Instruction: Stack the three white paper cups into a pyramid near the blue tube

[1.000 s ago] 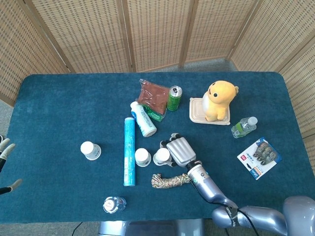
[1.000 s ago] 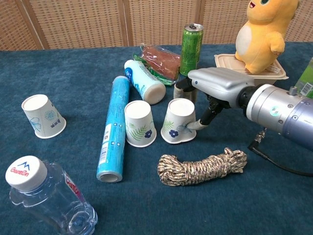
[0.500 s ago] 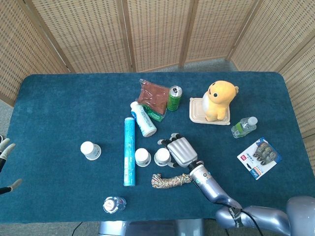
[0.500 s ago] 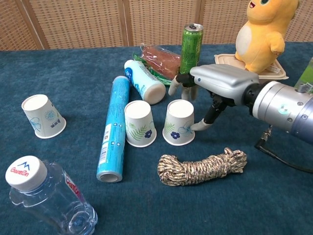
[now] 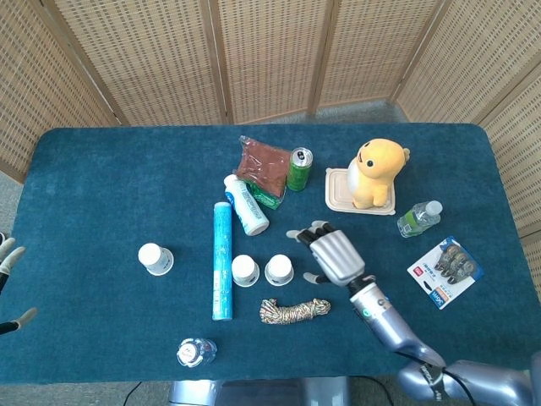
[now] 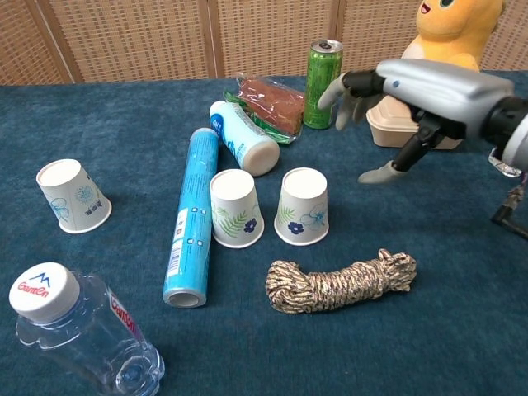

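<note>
Three white paper cups stand mouth down on the blue cloth. One cup (image 5: pixel 155 258) (image 6: pixel 73 196) stands alone, left of the long blue tube (image 5: pixel 221 260) (image 6: pixel 191 214). A fern-printed cup (image 5: pixel 245 271) (image 6: pixel 235 208) and a blue-flowered cup (image 5: pixel 279 270) (image 6: pixel 302 206) stand side by side just right of the tube. My right hand (image 5: pixel 334 254) (image 6: pixel 412 91) hovers to the right of the flowered cup with fingers spread, holding nothing and clear of the cup. Only a few fingers of my left hand (image 5: pixel 10 288) show at the left edge, spread and holding nothing.
A coiled rope (image 5: pixel 294 310) (image 6: pixel 342 280) lies in front of the two cups. A water bottle (image 6: pixel 78 334) stands near left. Behind are a white bottle (image 6: pixel 243 138), snack bag (image 6: pixel 268 95), green can (image 6: pixel 319 73) and a yellow plush (image 5: pixel 376 169) on a container (image 6: pixel 396 124).
My right hand let go of the flowered cup, opened, and rose away to the right. The cup settled flat beside the fern cup.
</note>
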Action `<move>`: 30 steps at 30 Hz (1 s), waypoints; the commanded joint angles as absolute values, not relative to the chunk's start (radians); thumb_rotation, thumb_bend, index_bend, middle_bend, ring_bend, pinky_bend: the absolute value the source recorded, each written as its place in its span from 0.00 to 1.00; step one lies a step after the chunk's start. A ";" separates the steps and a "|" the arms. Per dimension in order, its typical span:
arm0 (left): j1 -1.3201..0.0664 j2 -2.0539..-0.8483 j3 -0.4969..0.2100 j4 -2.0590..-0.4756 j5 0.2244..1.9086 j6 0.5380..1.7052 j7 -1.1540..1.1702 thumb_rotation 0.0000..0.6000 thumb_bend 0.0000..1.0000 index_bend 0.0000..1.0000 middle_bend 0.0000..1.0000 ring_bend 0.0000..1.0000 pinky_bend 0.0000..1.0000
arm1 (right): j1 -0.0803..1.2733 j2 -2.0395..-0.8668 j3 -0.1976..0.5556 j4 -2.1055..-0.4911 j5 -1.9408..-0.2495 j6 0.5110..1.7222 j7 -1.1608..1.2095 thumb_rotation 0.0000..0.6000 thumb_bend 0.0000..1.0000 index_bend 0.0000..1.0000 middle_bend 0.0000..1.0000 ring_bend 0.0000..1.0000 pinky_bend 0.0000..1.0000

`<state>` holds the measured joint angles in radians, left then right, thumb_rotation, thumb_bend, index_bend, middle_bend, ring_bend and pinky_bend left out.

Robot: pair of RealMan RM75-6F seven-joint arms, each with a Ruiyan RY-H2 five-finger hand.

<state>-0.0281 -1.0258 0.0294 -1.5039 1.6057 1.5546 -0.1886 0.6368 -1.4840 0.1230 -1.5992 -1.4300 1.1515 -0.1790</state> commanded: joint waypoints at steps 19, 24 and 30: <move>-0.022 -1.018 0.026 -1.515 1.600 1.565 -0.192 1.00 0.22 0.00 0.00 0.00 0.00 | 0.434 -1.283 0.087 -1.437 -1.557 1.417 0.156 1.00 0.03 0.22 0.35 0.29 0.14; -0.016 -1.011 0.022 -1.525 1.597 1.578 -0.193 1.00 0.22 0.00 0.00 0.00 0.00 | 0.382 -1.258 0.092 -1.404 -1.544 1.476 0.218 1.00 0.03 0.21 0.34 0.27 0.14; -0.012 -1.007 0.019 -1.529 1.592 1.583 -0.190 1.00 0.22 0.00 0.00 0.00 0.00 | 0.304 -1.220 0.053 -1.417 -1.540 1.514 0.209 1.00 0.00 0.13 0.25 0.19 0.14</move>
<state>-0.0116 -1.0070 0.0191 -1.5290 1.5930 1.5833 -0.1904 0.3212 -1.2289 0.0656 -1.4175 -1.5388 1.4993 0.2226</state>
